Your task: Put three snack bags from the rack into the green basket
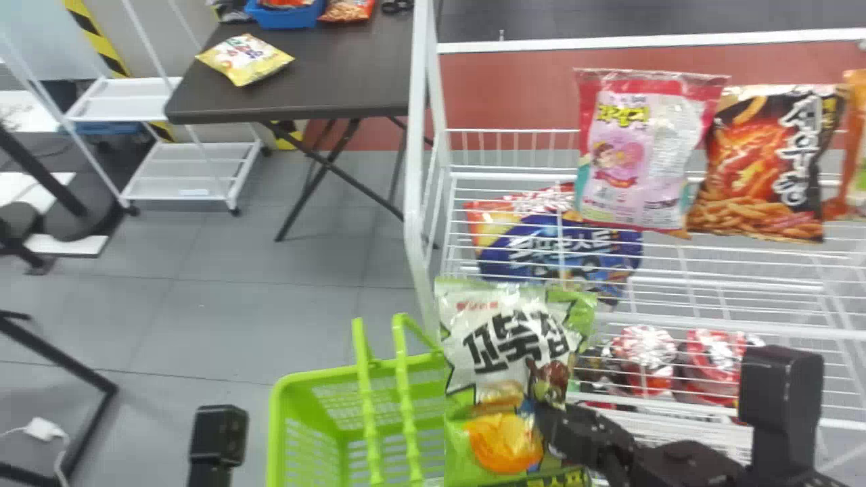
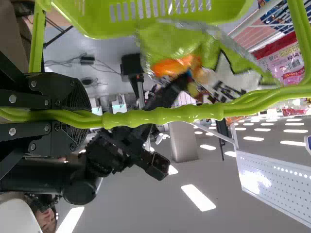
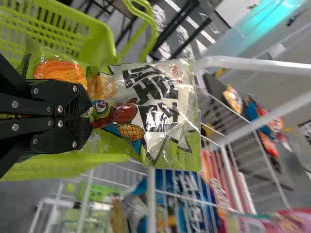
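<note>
While my left gripper [image 2: 86, 117] clenched the handles [image 2: 160, 116] of the green basket [image 1: 275, 433], likely to steady it beside the rack [image 1: 416, 135], my right gripper [image 3: 90, 115] pinched a green-and-white snack bag [image 3: 158, 109] by its side near the basket's rack-facing edge, apparently leaving the bulk free to drop once I let go.

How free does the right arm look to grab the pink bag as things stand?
Probably not free: the right gripper is shut on the green and white bag and would likely have to release that first. Otherwise, nothing covers the front of the pink bag on the rack.
</note>
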You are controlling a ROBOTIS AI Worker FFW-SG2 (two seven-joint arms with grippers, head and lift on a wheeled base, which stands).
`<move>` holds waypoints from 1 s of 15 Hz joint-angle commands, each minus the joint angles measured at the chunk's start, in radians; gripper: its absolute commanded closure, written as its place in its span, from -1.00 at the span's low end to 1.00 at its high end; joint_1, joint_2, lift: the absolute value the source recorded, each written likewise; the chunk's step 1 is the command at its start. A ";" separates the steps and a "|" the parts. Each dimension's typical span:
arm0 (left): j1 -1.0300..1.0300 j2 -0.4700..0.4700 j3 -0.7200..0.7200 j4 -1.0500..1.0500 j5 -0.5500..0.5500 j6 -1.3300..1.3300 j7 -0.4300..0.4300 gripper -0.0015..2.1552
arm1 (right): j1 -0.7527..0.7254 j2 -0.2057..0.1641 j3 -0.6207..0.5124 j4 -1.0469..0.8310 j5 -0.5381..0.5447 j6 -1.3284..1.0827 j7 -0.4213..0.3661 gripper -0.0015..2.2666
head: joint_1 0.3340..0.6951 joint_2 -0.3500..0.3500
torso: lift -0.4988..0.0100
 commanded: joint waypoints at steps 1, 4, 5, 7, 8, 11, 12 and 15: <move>-0.001 -0.001 -0.004 -0.009 0.002 0.011 -0.010 0.99 | -0.054 -0.006 0.100 0.088 0.045 0.014 0.001 0.31 | 1.00 0.68 | 0.96; -0.001 0.000 0.007 -0.013 0.003 0.023 -0.010 0.99 | -0.103 -0.032 0.149 0.154 0.068 0.020 -0.001 -1.00 | 1.00 1.00 | 0.96; -0.001 0.000 0.010 -0.012 0.003 0.024 -0.010 0.99 | -0.097 -0.034 0.134 0.147 0.054 0.017 0.007 -0.98 | 1.00 1.00 | 0.96; -0.001 0.003 0.013 -0.012 0.011 0.023 -0.010 0.99 | -0.081 -0.032 0.046 0.104 -0.018 0.017 0.012 -0.95 | 1.00 1.00 | 0.96; -0.001 0.005 0.013 -0.010 0.011 0.023 -0.010 0.99 | -0.081 -0.029 -0.015 0.093 -0.076 0.017 0.012 -0.95 | 1.00 1.00 | 0.96; 0.006 0.008 0.024 -0.010 0.019 0.023 -0.010 0.99 | -0.104 -0.008 -0.181 0.094 -0.245 0.039 0.024 -0.94 | 1.00 0.72 | 0.96; 0.008 0.009 0.027 -0.010 0.023 0.023 -0.010 0.99 | -0.123 -0.008 -0.222 0.107 -0.299 0.094 0.051 -0.94 | 1.00 0.62 | 0.96; 0.015 0.008 0.027 -0.019 0.026 0.023 -0.010 0.99 | -0.134 0.011 -0.228 0.148 -0.245 -0.179 0.031 -0.94 | 1.00 0.51 | 0.96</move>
